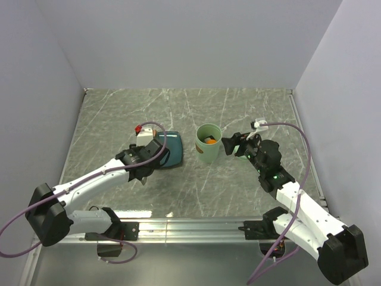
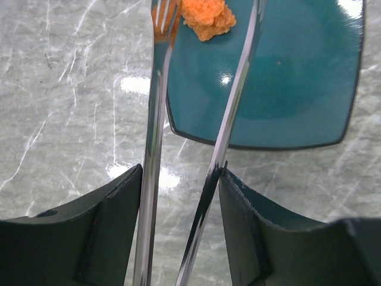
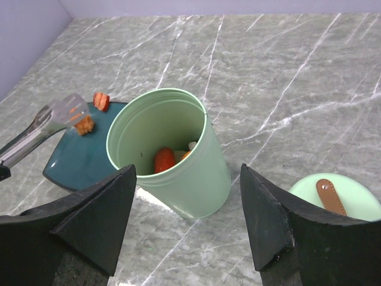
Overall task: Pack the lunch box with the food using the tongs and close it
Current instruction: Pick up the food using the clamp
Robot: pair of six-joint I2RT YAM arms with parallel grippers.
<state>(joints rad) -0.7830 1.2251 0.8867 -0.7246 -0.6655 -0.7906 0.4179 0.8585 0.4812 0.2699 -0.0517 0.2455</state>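
- My left gripper is closed partway on the tongs. One finger presses on each steel arm, and the two arms stand apart towards the tips.
- The tongs reach out over the dark teal plate. A crumbly orange piece lies on the plate between the two arms.
- The frame edge cuts the tips off, so I cannot tell whether either arm touches that piece.
- My right gripper is spread wide and holds nothing.
- The lunch box stands upright and uncovered on the marble table. It is straight ahead of my right jaws and clear of both fingers.
- From above, the lunch box sits near the plate, on the plate's right, with a gap between them.
- Inside the lunch box lies a red piece, with orange and white bits beside it.
- The lid lies flat on the table near the lunch box but apart from it. Its brown handle faces up, and my right finger partly hides it.
- A small red-orange piece sits at the plate's edge, near the tips of the tongs.
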